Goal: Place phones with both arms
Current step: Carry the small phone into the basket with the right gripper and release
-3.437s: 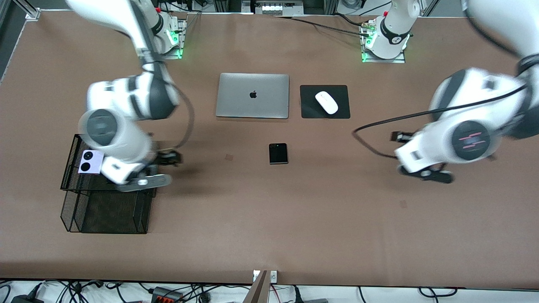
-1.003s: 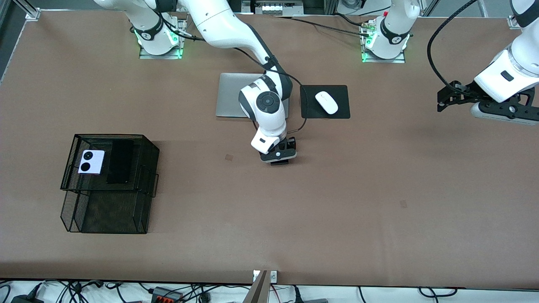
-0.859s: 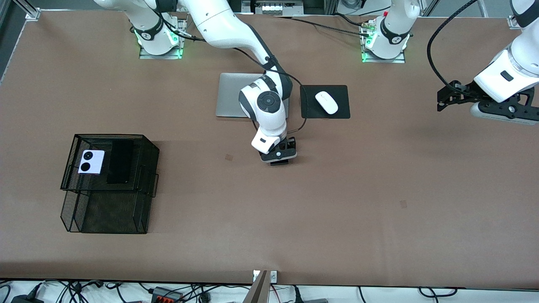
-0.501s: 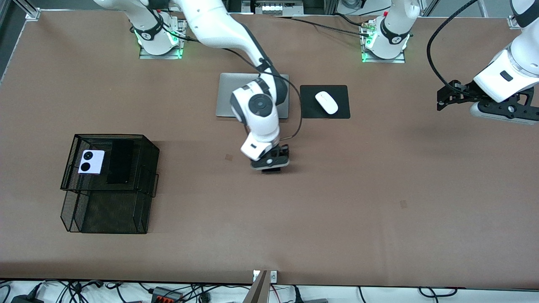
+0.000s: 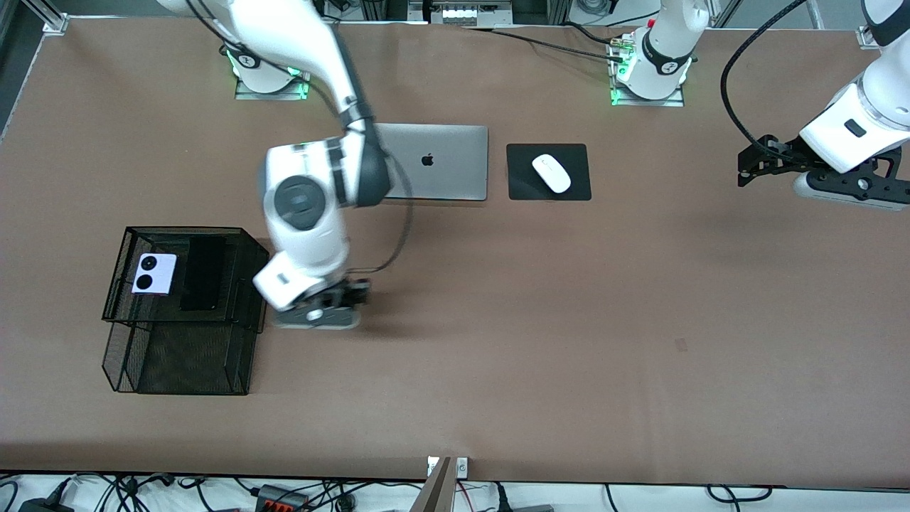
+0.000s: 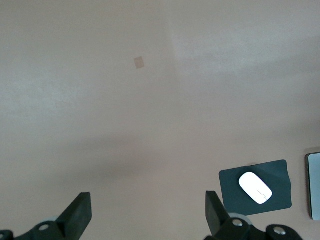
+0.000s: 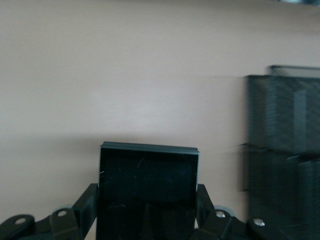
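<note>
Now, at the right arm's end of the table stands a black mesh rack (image 5: 117, 313), and on its top level lie the pinkish-white phone (image 5: 153, 274) and, just beside it, the long slim black phone (image 5: 203, 273). Next to the rack, the right gripper (image 5: 323, 307) is up over the bare table (image 5: 540, 341), its fingers (image 7: 86, 205) pinching the small squarish black phone (image 7: 148, 186) by its side edges. Toward the arms' bases lie a silver laptop (image 5: 444, 162) and a white mouse (image 5: 552, 173) on a black mouse pad (image 5: 522, 186). Over the left arm's end of the table, the left gripper (image 5: 753, 167) waits with its fingers (image 6: 80, 216) spread wide and nothing between them.
</note>
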Robot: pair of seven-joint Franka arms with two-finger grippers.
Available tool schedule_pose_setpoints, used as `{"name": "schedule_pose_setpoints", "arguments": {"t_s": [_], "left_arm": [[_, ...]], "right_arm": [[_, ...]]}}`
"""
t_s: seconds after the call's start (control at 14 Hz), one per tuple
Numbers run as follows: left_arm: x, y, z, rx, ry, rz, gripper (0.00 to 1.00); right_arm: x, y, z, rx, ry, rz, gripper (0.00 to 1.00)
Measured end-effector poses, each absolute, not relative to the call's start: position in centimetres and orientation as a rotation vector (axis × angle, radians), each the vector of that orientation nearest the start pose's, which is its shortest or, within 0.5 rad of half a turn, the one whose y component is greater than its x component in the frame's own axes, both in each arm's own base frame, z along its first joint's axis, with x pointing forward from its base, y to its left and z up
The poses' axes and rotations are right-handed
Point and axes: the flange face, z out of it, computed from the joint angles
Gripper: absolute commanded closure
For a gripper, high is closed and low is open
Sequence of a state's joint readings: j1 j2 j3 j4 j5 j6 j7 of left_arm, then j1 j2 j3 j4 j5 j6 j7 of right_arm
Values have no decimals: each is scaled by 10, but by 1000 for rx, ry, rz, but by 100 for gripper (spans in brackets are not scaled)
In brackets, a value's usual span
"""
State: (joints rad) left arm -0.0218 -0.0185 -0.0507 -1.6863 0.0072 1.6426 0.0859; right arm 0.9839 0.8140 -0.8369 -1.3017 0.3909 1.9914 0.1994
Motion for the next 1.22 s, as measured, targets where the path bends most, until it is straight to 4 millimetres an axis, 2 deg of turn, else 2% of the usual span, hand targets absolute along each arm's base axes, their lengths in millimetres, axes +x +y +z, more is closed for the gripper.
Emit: {"name": "schedule_pose_setpoints", "arguments": {"t_s": [0.29, 0.5, 0.64, 0.79, 1.07, 1.15, 1.22], "left_arm": [[551, -40, 586, -3123, 251, 40, 0], [551, -41, 586, -3123, 251, 39, 0], [551, -40, 586, -3124, 248, 41, 0], [551, -38, 586, -3124, 244, 42, 0], [550, -37, 586, -3124, 239, 46, 0], [550, -37, 586, -3124, 239, 47, 0], [550, -37, 586, -3124, 239, 47, 0]], "right_arm": [[718, 165, 372, -3316, -51, -195, 73], [735, 65, 365, -3240, -71, -157, 73], [741, 18, 352, -3214, -71, -163, 72], [745, -2, 332, -3194, -69, -176, 72], [751, -14, 282, -3167, -95, -193, 70], [752, -15, 275, -3170, -101, -196, 68], [752, -15, 270, -3173, -107, -195, 51]]}}
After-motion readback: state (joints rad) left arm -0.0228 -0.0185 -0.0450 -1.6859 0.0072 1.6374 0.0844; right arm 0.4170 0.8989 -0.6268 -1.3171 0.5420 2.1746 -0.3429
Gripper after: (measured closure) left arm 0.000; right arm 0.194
